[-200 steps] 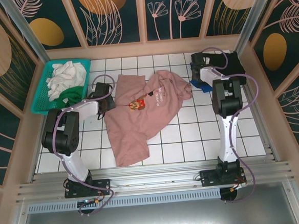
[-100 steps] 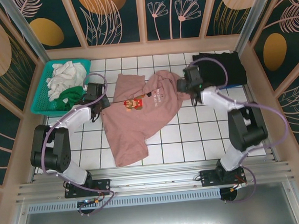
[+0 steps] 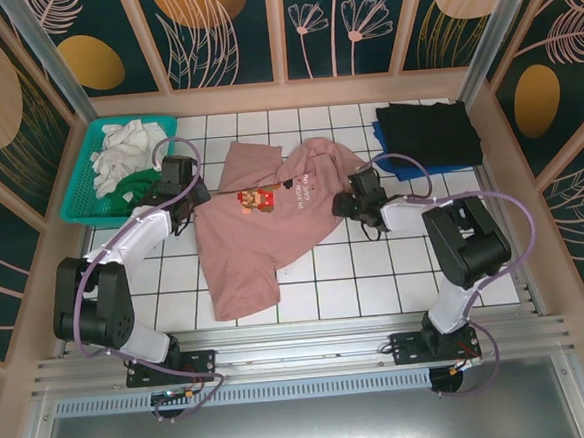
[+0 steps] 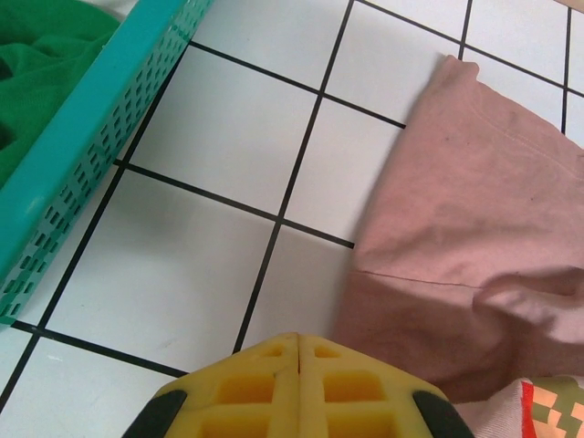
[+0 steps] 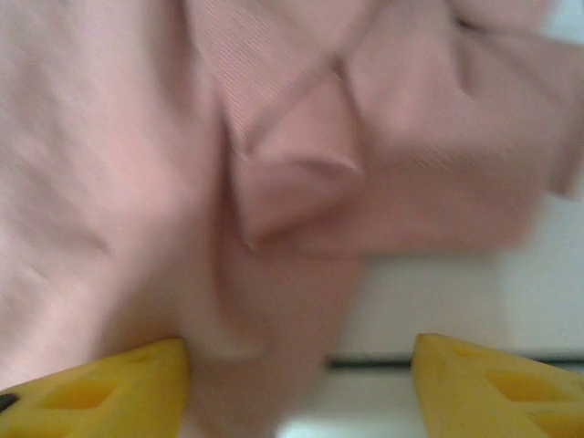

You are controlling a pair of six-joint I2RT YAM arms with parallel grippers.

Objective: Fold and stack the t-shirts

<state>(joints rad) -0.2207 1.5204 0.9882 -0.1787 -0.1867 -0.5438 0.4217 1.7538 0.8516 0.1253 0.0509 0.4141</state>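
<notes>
The dusty-pink t-shirt (image 3: 273,235) lies spread but unfolded on the white tiled table (image 3: 396,272), at the centre of the top view. Its body runs from the upper middle down toward the lower left. The cloth is rumpled, with loose folds along its right side. A small brown-orange pixel print (image 3: 259,198) faces up on the chest, with a short line of lettering beside it. The left gripper (image 3: 192,196) sits at the shirt's left edge, its yellow fingers (image 4: 265,365) pressed flat together; whether any cloth is nipped cannot be told. The right gripper (image 3: 343,205) rests at the shirt's right edge. Its fingers (image 5: 109,379) stand well apart, with bunched pink fabric lying between them, not clamped. The teal lattice basket (image 3: 78,199) stands at the upper left and holds white t-shirts (image 3: 127,148) and a green t-shirt (image 3: 145,181). A folded black t-shirt (image 3: 428,134) lies at the upper right on top of a blue t-shirt (image 3: 397,168).
</notes>
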